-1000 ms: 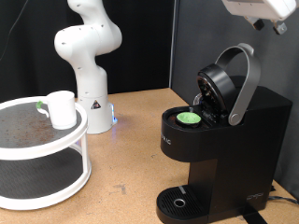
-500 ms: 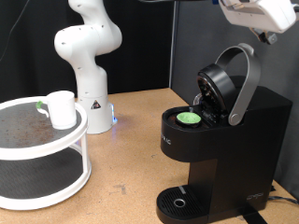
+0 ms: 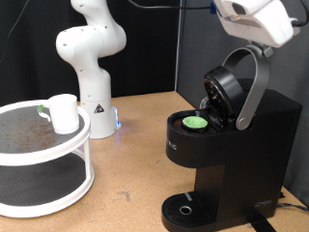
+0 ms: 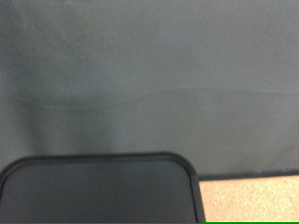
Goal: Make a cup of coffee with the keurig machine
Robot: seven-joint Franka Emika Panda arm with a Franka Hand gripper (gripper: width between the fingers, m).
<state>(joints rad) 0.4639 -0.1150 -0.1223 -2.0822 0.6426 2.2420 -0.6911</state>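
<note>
White robot hand (image 3: 253,19) at the exterior view's top right, tilted, gripper fingers partly visible, holding nothing visible

Even, soft indoor light fills the exterior view; the wrist view is dim, flat and blurred throughout.

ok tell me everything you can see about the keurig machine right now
The keurig machine is a tall, boxy black brewer of matte plastic, standing on the wooden table at the exterior view's right. Its lid is raised, the grey-silver handle arching up and back. A pod with a green top sits in the open holder. The round drip tray at its base holds nothing; the cup stands apart on the white stand. The gripper hovers just above the handle, seemingly not touching.
</note>
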